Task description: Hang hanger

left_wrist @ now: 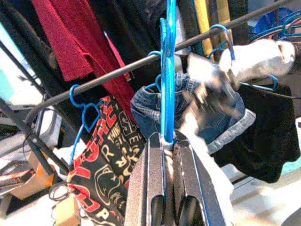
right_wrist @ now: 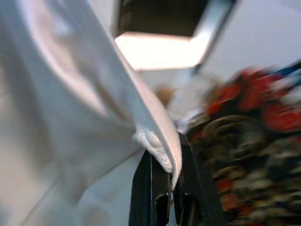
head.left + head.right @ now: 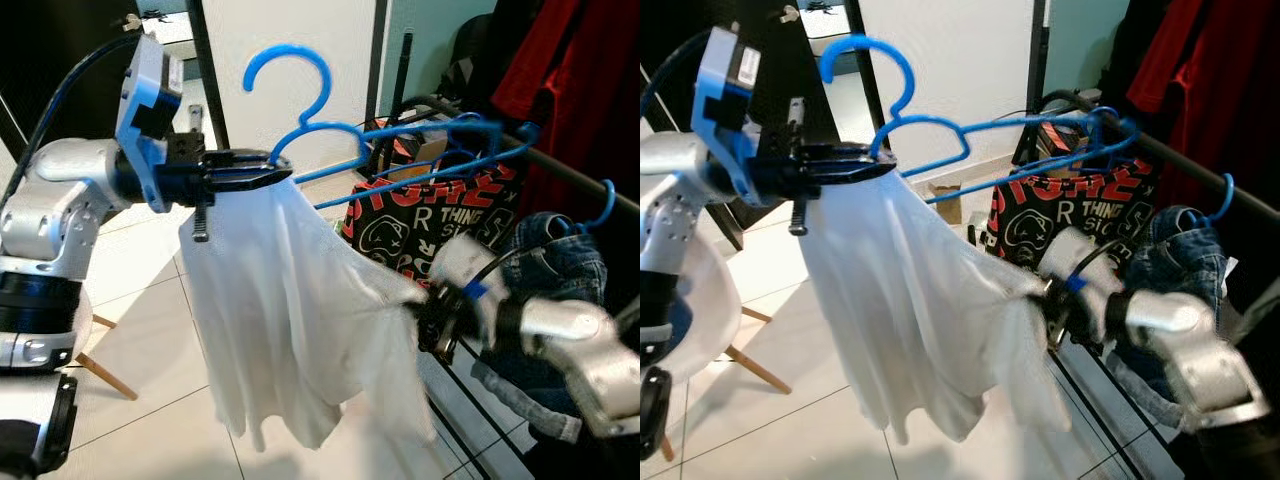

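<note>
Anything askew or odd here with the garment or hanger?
Yes: the white shirt sits only on the blue plastic hanger's near end by the left gripper; the right gripper stretches its edge sideways, so it drapes lopsided.

A home's clothes corner — a loaded garment rail [image 3: 560, 165], tiled floor [image 3: 150, 330], hanging jeans [image 3: 555, 265].

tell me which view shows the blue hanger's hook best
The left eye view: the blue hanger's hook stands whole against the pale wall, free of the rail. The right eye view shows it too, nearer the frame's top. The left wrist view has the hanger edge-on between the left gripper's fingers.
</note>
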`<state>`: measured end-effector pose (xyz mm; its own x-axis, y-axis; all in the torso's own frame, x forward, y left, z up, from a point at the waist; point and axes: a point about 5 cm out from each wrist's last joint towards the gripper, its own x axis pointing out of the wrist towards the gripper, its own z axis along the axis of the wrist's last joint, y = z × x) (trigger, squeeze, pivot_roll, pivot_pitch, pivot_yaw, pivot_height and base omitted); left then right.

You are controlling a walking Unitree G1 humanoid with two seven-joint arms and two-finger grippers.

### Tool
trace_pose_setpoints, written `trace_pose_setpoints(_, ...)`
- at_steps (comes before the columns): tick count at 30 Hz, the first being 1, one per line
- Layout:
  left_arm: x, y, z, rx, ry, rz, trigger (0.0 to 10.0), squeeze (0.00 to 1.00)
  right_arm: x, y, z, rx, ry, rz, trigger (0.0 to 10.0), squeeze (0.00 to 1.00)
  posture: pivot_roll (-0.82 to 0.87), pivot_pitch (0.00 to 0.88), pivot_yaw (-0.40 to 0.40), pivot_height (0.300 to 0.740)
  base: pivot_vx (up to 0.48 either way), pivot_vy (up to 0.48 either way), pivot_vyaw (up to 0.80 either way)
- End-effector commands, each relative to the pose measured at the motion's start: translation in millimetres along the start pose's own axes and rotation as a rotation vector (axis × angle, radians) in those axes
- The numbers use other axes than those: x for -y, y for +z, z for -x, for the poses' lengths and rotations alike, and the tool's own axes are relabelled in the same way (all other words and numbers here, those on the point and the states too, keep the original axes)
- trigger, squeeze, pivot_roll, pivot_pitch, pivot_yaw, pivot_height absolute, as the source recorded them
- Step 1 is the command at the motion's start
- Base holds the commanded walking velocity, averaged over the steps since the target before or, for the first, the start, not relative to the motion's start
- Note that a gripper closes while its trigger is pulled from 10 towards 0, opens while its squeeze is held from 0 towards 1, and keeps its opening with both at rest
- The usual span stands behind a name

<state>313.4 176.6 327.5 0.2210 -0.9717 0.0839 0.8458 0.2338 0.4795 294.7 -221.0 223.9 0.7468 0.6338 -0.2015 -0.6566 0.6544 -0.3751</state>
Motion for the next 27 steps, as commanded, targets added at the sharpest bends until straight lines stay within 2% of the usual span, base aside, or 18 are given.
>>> trace_pose_setpoints(1, -2.4, 5, 11.0, -0.015, 0.035, -0.028, 10.0, 0.00, 6.9, 6, 3.0, 0.055, -0.044, -0.008, 0.0, 0.00, -0.03, 0.000, 0.017, 0.740, 0.000, 0.000, 0.00)
trace_pose_setpoints(2, -1.8, 9, 11.6, 0.021, 0.066, -0.029, 10.0, 0.00, 22.8, 26, 10.5, 0.176, -0.126, -0.009, 0.0, 0.00, -0.02, 0.000, 0.013, 0.740, 0.000, 0.000, 0.00)
trace_pose_setpoints(5, -1.8, 9, 11.6, 0.021, 0.066, -0.029, 10.0, 0.00, 22.8, 26, 10.5, 0.176, -0.126, -0.009, 0.0, 0.00, -0.02, 0.000, 0.013, 0.740, 0.000, 0.000, 0.00)
trace_pose_setpoints(6, -1.2, 12, 10.4, 0.058, 0.087, -0.029, 10.0, 0.00, 32.2, 41, 15.0, 0.267, -0.177, -0.006, 0.0, 0.00, -0.02, 0.000, 0.011, 0.740, 0.000, 0.000, 0.00)
trace_pose_setpoints(7, -1.2, 12, 10.4, 0.058, 0.087, -0.029, 10.0, 0.00, 32.2, 41, 15.0, 0.267, -0.177, -0.006, 0.0, 0.00, -0.02, 0.000, 0.011, 0.740, 0.000, 0.000, 0.00)
trace_pose_setpoints(8, -0.6, 14, 10.3, 0.083, 0.102, -0.027, 10.0, 0.00, 39.5, 52, 18.3, 0.343, -0.226, -0.008, 0.0, 0.00, -0.02, 0.000, 0.012, 0.740, 0.000, 0.000, 0.00)
trace_pose_setpoints(10, -0.6, 14, 10.3, 0.083, 0.102, -0.027, 10.0, 0.00, 39.5, 52, 18.3, 0.343, -0.226, -0.008, 0.0, 0.00, -0.02, 0.000, 0.012, 0.740, 0.000, 0.000, 0.00)
trace_pose_setpoints(11, 0.8, 14, 10.6, 0.096, 0.109, -0.021, 10.0, 0.00, 43.6, 59, 19.3, 0.390, -0.259, -0.010, 0.0, 0.00, -0.02, 0.000, 0.011, 0.740, 0.000, 0.000, 0.00)
trace_pose_setpoints(19, 3.3, 11, 14.4, 0.079, 0.108, -0.003, 10.0, 0.00, 41.9, 65, 15.6, 0.415, -0.253, 0.002, 0.0, 0.00, -0.02, 0.000, 0.013, 0.740, 0.000, 0.000, 0.00)
trace_pose_setpoints(22, 4.7, 7, 18.4, 0.044, 0.100, 0.011, 10.0, 0.00, 38.4, 70, 12.9, 0.426, -0.224, 0.022, 0.0, 0.00, -0.01, 0.000, 0.016, 0.740, 0.000, 0.000, 0.00)
trace_pose_setpoints(25, 8.4, 1, 24.9, -0.039, 0.058, 0.016, 10.0, 0.00, 36.8, 69, 12.3, 0.395, -0.194, 0.053, 0.0, 0.00, -0.01, 0.000, 0.015, 0.740, 0.000, 0.000, 0.00)
trace_pose_setpoints(27, 8.4, 1, 24.9, -0.039, 0.058, 0.016, 10.0, 0.00, 36.8, 69, 12.3, 0.395, -0.194, 0.053, 0.0, 0.00, -0.01, 0.000, 0.015, 0.740, 0.000, 0.000, 0.00)
